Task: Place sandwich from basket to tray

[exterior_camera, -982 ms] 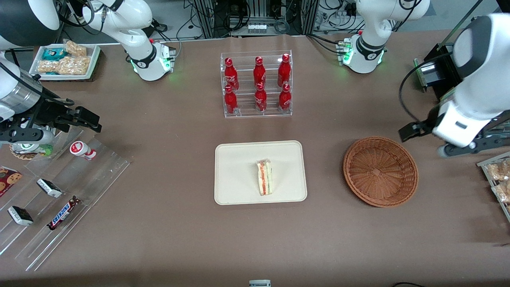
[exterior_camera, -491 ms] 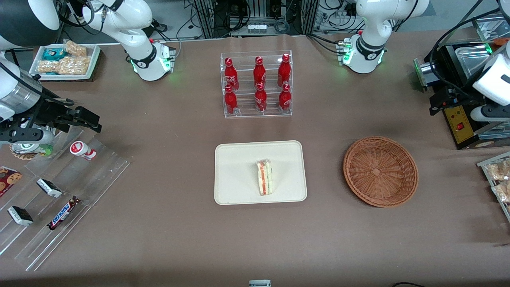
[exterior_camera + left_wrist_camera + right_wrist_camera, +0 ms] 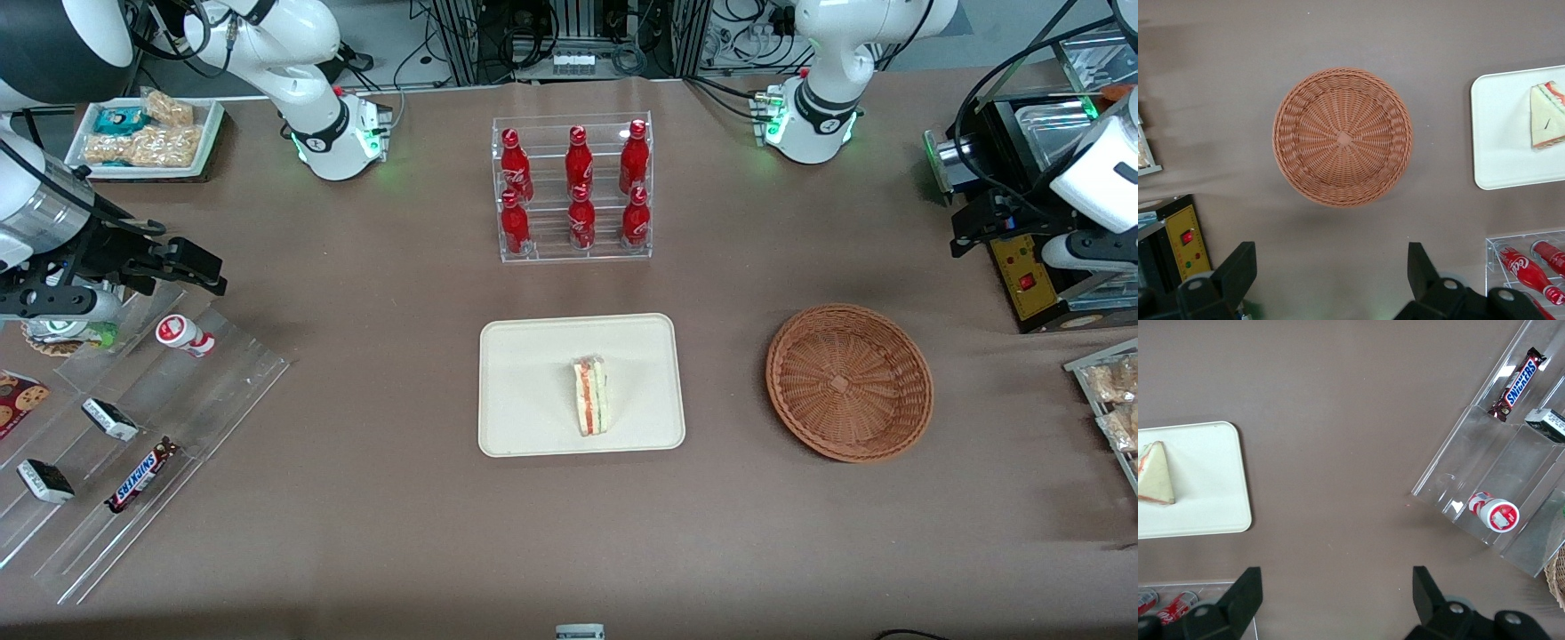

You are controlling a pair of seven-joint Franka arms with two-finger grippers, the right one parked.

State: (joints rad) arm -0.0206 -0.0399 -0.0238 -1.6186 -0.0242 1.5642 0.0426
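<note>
The sandwich lies on its side on the cream tray at the table's middle; it also shows in the left wrist view and the right wrist view. The wicker basket stands beside the tray toward the working arm's end and holds nothing. It shows whole in the left wrist view, next to the tray's end. My left gripper hangs high above the table at the working arm's end, farther from the front camera than the basket. It is open and empty, fingers wide apart.
A clear rack of red bottles stands farther from the front camera than the tray. A black machine with a yellow panel and a snack tray sit under and near my gripper. A clear stepped stand with candy bars lies toward the parked arm's end.
My left gripper has pulled away from beside the basket, rising and moving toward the working arm's end, uncovering the black machine. Sandwich, tray and basket have not moved.
</note>
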